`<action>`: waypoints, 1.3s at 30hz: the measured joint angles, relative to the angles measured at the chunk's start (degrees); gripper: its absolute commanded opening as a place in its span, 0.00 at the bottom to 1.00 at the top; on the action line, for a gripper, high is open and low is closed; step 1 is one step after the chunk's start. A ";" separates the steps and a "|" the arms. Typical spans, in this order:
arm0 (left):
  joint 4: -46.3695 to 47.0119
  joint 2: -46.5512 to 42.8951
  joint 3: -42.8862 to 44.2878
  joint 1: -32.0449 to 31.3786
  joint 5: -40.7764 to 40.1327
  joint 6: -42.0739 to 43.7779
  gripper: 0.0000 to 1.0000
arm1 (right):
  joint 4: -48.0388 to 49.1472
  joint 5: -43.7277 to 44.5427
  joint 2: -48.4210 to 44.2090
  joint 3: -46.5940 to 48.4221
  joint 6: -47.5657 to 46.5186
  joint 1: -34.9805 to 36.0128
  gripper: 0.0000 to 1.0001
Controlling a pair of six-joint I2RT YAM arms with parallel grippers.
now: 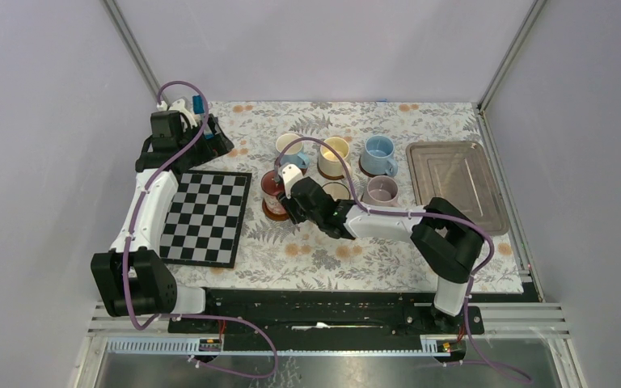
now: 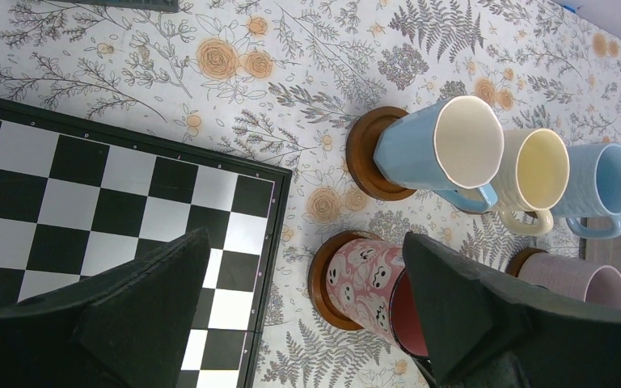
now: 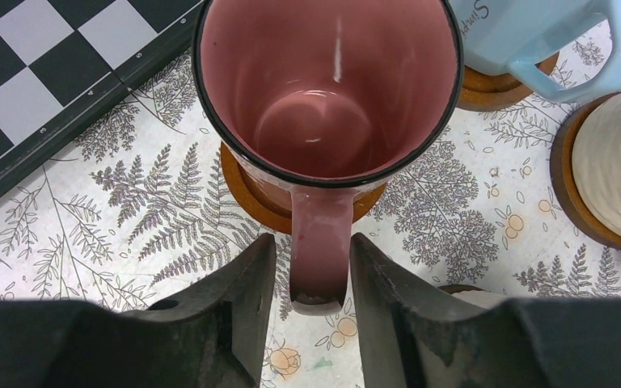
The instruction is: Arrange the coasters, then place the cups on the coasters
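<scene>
— Right hand (image 3: 313, 246), are you squeezing?
— No. My fingers (image 3: 234, 307) are a bit spread, one on each side of the handle (image 3: 319, 234) of the pink cup (image 3: 323, 97). It sits on its coaster (image 3: 247, 190).
— Pull straight back. Don't bump the handle.
— My arm (image 1: 380, 220) reaches low and left across the table (image 3: 469, 218).

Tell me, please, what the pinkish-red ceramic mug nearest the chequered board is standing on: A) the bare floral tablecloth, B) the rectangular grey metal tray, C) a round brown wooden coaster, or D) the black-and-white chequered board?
C: the pinkish-red ceramic mug sits on a round brown wooden coaster, whose rim shows beneath its base. It is beside the black-and-white chequered board, not on it.
</scene>
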 measured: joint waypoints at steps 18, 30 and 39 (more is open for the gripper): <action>-4.42 12.96 6.32 3.78 20.55 9.14 0.81 | -18.23 -14.27 -5.51 11.23 -5.25 -0.28 0.99; -10.80 17.14 5.88 4.39 30.21 23.96 0.28 | -32.37 -38.14 -19.12 16.17 -5.22 -23.91 1.00; -9.22 20.15 0.70 -0.26 24.48 25.46 0.23 | -39.04 -46.27 -27.23 16.00 -3.82 -42.07 1.00</action>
